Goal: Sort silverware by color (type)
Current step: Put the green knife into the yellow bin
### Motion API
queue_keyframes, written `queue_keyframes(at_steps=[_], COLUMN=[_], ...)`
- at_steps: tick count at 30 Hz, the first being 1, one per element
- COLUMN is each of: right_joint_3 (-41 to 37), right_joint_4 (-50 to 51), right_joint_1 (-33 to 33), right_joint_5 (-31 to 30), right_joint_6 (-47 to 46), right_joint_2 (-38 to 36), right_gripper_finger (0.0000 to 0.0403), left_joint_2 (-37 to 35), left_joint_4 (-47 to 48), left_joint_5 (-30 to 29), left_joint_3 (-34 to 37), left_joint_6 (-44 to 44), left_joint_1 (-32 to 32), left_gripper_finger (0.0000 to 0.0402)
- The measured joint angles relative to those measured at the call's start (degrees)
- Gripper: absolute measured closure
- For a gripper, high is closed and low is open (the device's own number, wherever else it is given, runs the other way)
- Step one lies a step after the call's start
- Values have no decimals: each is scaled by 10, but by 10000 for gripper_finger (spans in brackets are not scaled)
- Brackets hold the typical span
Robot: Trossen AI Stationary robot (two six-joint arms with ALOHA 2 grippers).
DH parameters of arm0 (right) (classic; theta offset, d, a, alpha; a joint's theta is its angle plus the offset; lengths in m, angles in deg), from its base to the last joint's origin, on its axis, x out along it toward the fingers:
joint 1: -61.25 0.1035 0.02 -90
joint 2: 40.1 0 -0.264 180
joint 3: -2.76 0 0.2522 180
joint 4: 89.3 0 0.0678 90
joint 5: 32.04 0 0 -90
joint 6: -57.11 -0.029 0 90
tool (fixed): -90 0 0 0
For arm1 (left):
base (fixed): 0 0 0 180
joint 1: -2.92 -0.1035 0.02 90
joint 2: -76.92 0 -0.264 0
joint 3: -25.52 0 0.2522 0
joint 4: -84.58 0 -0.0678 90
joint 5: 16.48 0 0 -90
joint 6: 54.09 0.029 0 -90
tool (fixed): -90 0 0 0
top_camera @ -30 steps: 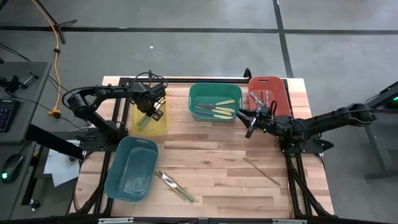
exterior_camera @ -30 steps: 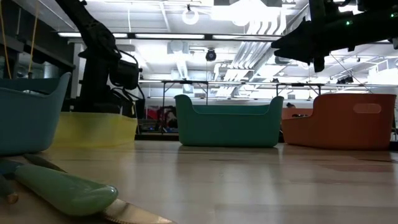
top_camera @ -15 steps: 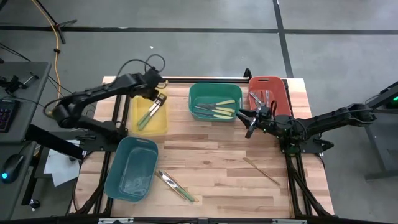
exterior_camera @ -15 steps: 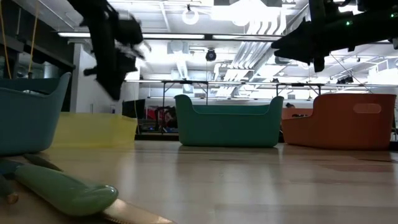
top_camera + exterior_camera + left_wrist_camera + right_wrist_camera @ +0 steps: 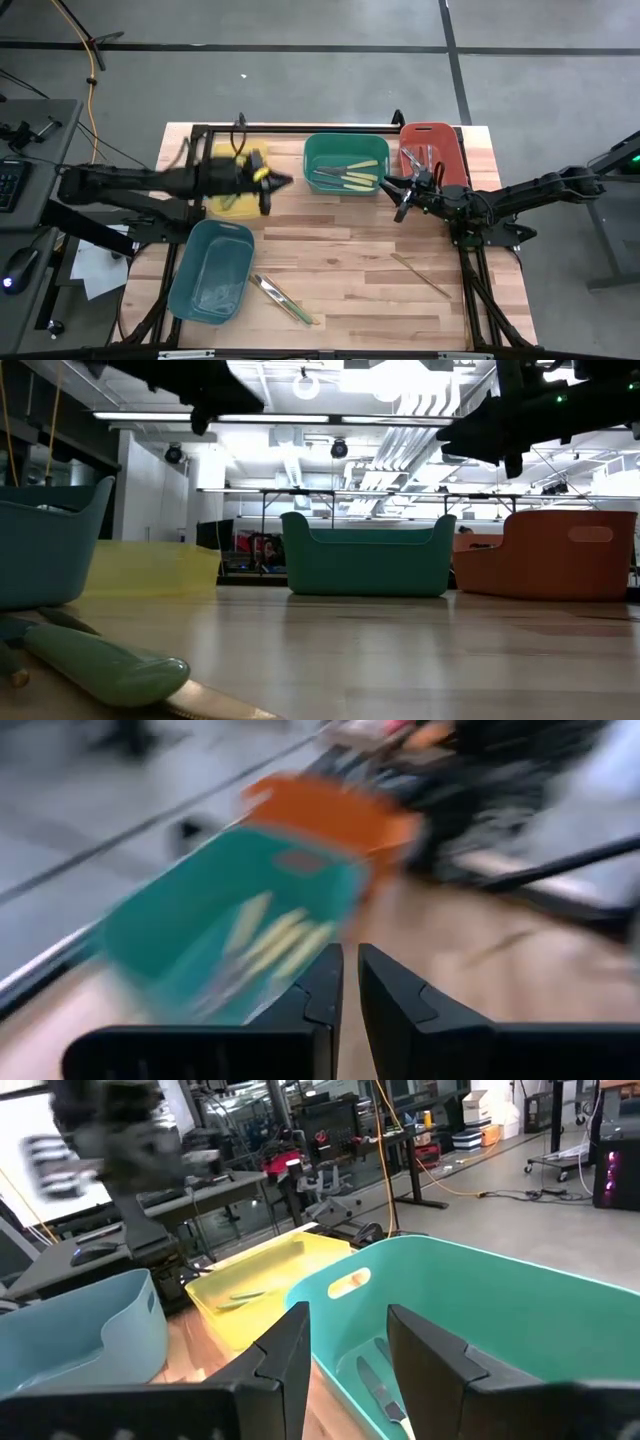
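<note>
4 bins sit on the wooden table (image 5: 350, 245): a yellow bin (image 5: 240, 203) at the back left, a green bin (image 5: 346, 164) at back centre, a red bin (image 5: 445, 140) at back right and a light-blue bin (image 5: 212, 270) at front left. From above, the left gripper (image 5: 272, 185) hangs over the yellow bin's right edge, pointing toward the green bin; its own wrist camera shows the 2 fingers (image 5: 322, 990) almost together with only a thin slit between them and nothing held. The right gripper (image 5: 398, 190) hovers between the green and red bins, and its wrist view shows the jaws standing apart and empty.

The top view shows where the silverware lies: yellow-handled pieces (image 5: 350, 173) in the green bin, grey pieces (image 5: 420, 155) in the red bin, a green-handled knife (image 5: 285, 298) with a second utensil beside it on the table just right of the light-blue bin, and a thin tan wooden utensil (image 5: 420, 275) lying alone at the front right. The low view shows that green handle (image 5: 100, 665) close up and, behind the bins, a room with bright ceiling lights and tables. The right wrist view adds a green-handled piece (image 5: 240, 1294) inside the yellow bin.
</note>
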Motion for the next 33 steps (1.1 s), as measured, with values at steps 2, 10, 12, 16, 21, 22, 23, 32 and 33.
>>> queue_keyframes(at_steps=[2,10,12,16,21,22,23,32,33], right_joint_3=[0,0,0,0,0,0,0,0,0], right_joint_4=[0,-9,-18,-42,-55,-55,-55,-53,-53], right_joint_1=[0,0,0,0,0,0,0,0,0], right_joint_5=[1,66,105,176,198,198,198,199,199], right_joint_6=[-1,39,60,97,115,115,115,114,114], right_joint_2=[0,0,0,0,0,0,0,0,0], right_gripper_finger=[284,284,284,284,284,284,284,284,284], left_joint_2=[-1,20,20,20,20,20,20,20,20], left_joint_4=[-114,-391,-390,-386,-381,-382,-382,-383,-383], left_joint_5=[-2,-7,-7,-7,-7,-7,-7,-7,-7], left_joint_3=[56,189,192,196,195,195,195,195,195], left_joint_6=[9,51,60,94,118,119,119,119,119], left_joint_1=[48,113,111,108,108,108,108,108,108], left_gripper_finger=[380,394,398,401,401,401,401,399,399])
